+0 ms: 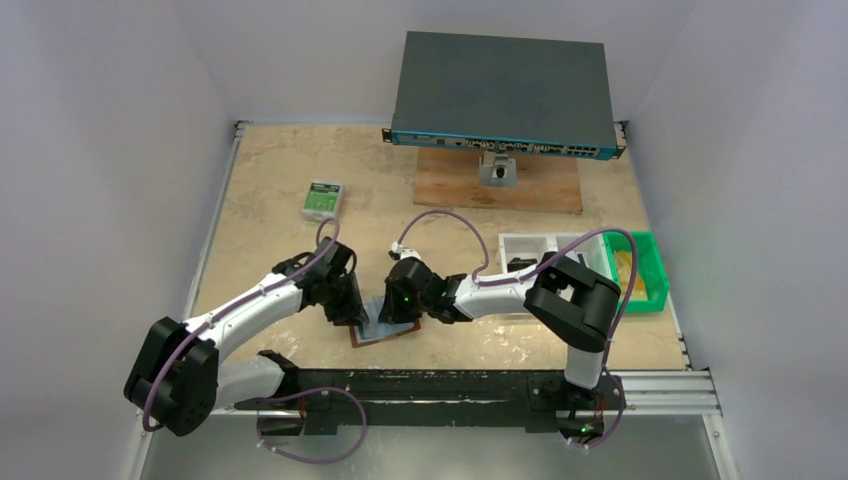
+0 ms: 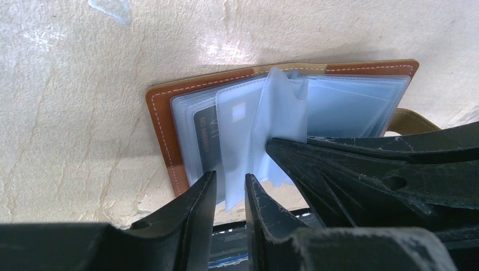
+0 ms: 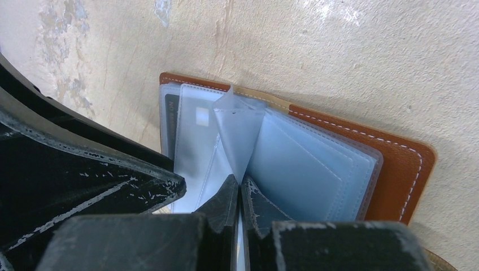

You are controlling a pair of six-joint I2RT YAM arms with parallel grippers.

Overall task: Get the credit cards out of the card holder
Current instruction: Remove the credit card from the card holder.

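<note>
The brown leather card holder (image 2: 161,124) lies at six o'clock on the beige table (image 1: 280,170). The right gripper (image 3: 238,179) pinches an upright clear plastic sleeve (image 3: 240,135). At its nine o'clock the left gripper (image 2: 230,176), jaws narrow, straddles a card-filled sleeve (image 2: 234,130); grip unclear.

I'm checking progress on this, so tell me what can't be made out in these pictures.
Top view: the left gripper and right gripper cover most of the card holder.
Left wrist view: print on the dark card is too blurred to read; the right gripper hides the snap tab's end.
Both wrist views: overlapping clear sleeves hide how many cards remain.
</note>
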